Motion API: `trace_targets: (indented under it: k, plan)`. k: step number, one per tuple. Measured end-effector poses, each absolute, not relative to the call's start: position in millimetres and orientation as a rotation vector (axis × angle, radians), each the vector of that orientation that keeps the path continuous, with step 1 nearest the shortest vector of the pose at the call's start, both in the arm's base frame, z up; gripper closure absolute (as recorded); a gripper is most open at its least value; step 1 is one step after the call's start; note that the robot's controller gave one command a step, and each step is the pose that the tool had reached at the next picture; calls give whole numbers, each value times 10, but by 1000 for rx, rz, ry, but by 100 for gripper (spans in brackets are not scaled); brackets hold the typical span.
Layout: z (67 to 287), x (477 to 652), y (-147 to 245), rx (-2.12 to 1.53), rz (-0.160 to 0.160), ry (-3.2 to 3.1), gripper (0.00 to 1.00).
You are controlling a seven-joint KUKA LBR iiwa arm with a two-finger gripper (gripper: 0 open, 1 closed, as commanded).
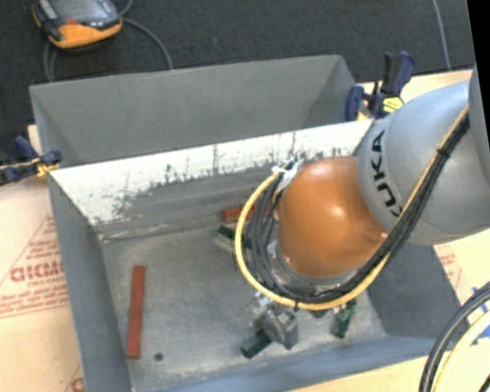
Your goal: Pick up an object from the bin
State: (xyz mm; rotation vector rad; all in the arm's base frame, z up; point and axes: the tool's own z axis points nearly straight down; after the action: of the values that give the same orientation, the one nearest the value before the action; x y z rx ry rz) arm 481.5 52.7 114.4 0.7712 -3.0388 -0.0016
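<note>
Reaching into the grey metal bin from the right, my arm hangs low over the floor near the front wall. The orange cover on my wrist hides much of the middle of the bin, with a loop of yellow cable round its left side.

Gripper: it sits just below the cover, close to the floor and near the front wall. Whether it is open or closed I cannot tell; nothing is seen held in it.

Nearest thing: a small dark green piece lies on the floor just beside the gripper, on its left, close against the front wall. Contact between the two cannot be confirmed.

Other contents: a second green bit lies just to the right of the gripper, partly under my arm. A long red stick lies well apart on the left side of the floor, roughly along the left wall. A small reddish scrap shows beyond the cable, toward the back wall.
</note>
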Motion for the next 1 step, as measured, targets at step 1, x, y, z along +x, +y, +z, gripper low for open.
trace_targets:
  k: [1]
  plan:
    - [1306, 5115, 535, 474, -3, -3112, 100]
